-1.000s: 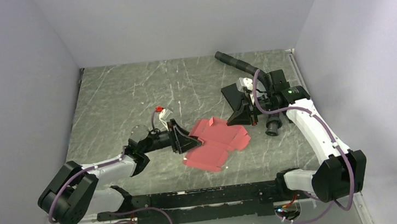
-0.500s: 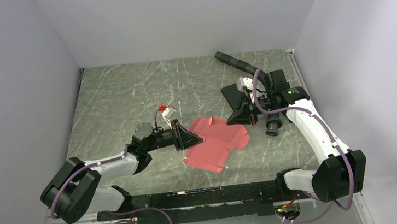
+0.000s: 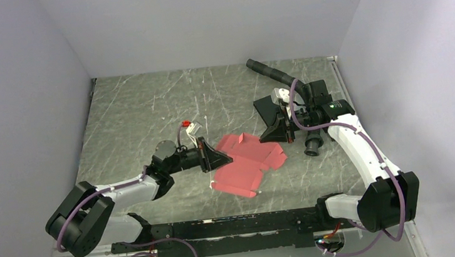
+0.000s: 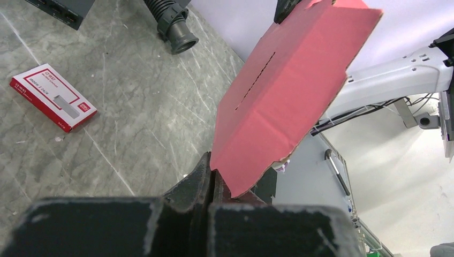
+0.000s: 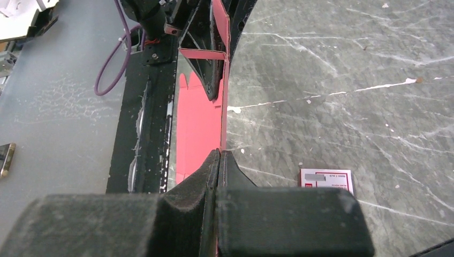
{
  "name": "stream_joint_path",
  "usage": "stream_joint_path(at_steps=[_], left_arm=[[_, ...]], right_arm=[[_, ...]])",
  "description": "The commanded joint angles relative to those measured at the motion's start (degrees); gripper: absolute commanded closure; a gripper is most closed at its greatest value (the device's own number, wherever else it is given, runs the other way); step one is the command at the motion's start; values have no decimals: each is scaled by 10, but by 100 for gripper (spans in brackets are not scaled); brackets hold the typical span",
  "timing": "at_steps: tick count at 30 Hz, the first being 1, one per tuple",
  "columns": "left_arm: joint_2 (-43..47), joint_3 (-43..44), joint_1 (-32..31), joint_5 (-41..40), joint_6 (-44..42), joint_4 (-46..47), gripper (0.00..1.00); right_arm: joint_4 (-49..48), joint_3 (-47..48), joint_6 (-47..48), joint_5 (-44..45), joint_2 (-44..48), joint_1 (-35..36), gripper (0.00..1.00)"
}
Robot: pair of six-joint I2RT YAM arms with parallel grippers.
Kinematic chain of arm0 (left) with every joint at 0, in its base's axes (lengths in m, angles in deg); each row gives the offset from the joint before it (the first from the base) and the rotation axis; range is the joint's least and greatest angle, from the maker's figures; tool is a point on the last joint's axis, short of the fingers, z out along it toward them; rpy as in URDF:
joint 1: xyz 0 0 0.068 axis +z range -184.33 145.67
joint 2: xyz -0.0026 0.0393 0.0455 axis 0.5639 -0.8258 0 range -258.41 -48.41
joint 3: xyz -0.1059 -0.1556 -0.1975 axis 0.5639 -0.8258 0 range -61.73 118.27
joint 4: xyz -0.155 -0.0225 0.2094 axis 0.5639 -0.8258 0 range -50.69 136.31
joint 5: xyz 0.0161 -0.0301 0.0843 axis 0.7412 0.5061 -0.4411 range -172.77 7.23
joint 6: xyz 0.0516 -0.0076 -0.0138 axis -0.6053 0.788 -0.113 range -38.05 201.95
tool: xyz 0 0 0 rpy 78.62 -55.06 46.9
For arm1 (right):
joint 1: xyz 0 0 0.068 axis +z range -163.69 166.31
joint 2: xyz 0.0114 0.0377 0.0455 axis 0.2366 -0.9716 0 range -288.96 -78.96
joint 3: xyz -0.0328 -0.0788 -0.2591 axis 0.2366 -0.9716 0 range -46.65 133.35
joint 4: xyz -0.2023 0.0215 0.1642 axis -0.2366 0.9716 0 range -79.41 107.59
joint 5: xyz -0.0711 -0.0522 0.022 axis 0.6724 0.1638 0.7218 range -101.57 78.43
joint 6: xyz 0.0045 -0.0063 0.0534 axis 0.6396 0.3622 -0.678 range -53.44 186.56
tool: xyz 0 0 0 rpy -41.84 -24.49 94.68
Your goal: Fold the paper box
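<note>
While the left end effector (image 3: 225,160) is pinching the left edge of the paper box (image 3: 248,161) and the right end effector (image 3: 279,137) is clamping its right edge, the box is spanning between them near the middle of the desk (image 3: 148,111); uneven pulling is risking tearing, stray creasing, or slipping.

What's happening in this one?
Both arms are gripping the paper box, a red-pink die-cut cardboard sheet over the table. The left gripper is shut on the sheet's left edge, and the right gripper is shut on the opposite edge. The sheet is not yet folded into a box.
</note>
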Motion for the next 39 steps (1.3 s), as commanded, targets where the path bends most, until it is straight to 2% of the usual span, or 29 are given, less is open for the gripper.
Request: stream_joint_path(at_steps=[1,2,5,7,14,19,24,27,35,39], left_arm=[[28,20,-5,-17,-7,0,100],[32,21,-5,-17,-7,-8,99],[49,23,-5,-13,-13,-42,75],[67,18,-5,-17,-17,-56,66],[166,0,-4,-49,-48,-146,43],[260,1,-3,-102,-85,-265,26],[329,15,-1,-193,-115,-370,22],[338,27,-1,-217,-124,-401,22],[262,81,-1,-239,-162,-457,23],[246,69,-1,-260,-166,-440,24]], right_arm=[[-18,-3,-5,-21,7,5,100],[-19,-3,-5,-19,7,5,100],[-24,-4,-9,-7,7,3,100],[-34,-6,-18,1,8,3,100],[-53,-12,-36,24,7,3,100],[-58,-12,-38,38,5,3,100],[-69,-17,-47,64,0,5,100],[-90,-24,-61,91,-7,12,100],[-146,-33,-116,198,-66,62,100],[-168,-32,-122,295,-87,104,100]])
